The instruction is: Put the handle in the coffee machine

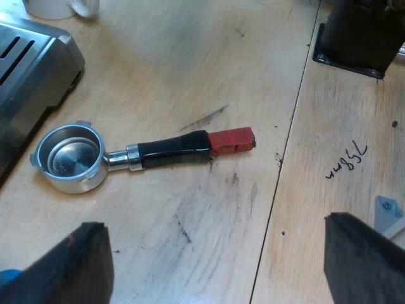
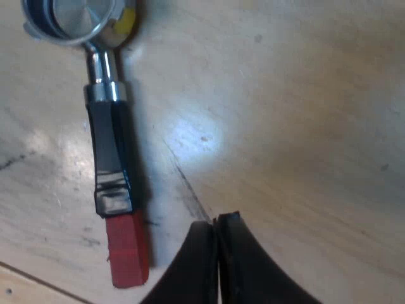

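My left gripper (image 1: 214, 237) hangs over the wooden table (image 1: 190, 76) with its fingers (image 1: 76, 263) spread wide and nothing between them. Just beyond the gap lies the metal holder (image 1: 142, 155), loose and flat on the wood, not touched by either finger. Its red end (image 1: 231, 140) points towards a seam in the boards, and its round basket (image 1: 68, 157) lies close to the espresso machine (image 1: 31, 69). Farther off stands a white mug (image 1: 63, 6).

My right gripper (image 2: 215, 223) has its fingers pressed together, empty, just beside the holder's red end (image 2: 128, 250) and apart from it.
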You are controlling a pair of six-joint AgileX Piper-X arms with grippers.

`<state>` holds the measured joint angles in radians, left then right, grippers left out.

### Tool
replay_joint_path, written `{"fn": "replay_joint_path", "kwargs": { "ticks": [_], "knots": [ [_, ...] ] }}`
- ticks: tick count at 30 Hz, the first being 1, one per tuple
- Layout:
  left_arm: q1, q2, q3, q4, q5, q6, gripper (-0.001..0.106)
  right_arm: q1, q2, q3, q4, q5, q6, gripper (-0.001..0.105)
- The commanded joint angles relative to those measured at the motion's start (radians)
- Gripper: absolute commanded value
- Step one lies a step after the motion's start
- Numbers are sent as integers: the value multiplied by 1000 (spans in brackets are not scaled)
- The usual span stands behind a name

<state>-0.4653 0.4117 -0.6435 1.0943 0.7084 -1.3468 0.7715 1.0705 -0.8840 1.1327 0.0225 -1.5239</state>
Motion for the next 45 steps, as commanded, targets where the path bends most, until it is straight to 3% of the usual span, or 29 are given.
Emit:
{"fn": "replay_joint_path", "kwargs": {
  "ticks": [1, 12, 17, 22, 29, 36, 45],
  "knots": [
    [-3, 2, -6, -8, 8, 6, 71, 3, 27, 10, -43, -1, 12, 0],
    [-3, 5, 106, -59, 8, 21, 71, 3, 194, 42, -108, -58, 43, 0],
    [-3, 5, 107, -59, 8, 21, 71, 3, 262, 48, -119, -58, 43, 0],
    [-3, 5, 107, -59, 8, 21, 71, 8, 325, 100, -184, -158, 45, 0],
    [-3, 5, 107, -59, 8, 21, 71, 92, 371, 110, -253, -153, 44, 0],
    [-3, 5, 107, -59, 8, 21, 71, 148, 439, 110, -342, -142, 146, 0],
    [-3, 5, 107, -59, 8, 21, 71, 223, 449, 110, -383, -162, 187, 0]
  ]
}}
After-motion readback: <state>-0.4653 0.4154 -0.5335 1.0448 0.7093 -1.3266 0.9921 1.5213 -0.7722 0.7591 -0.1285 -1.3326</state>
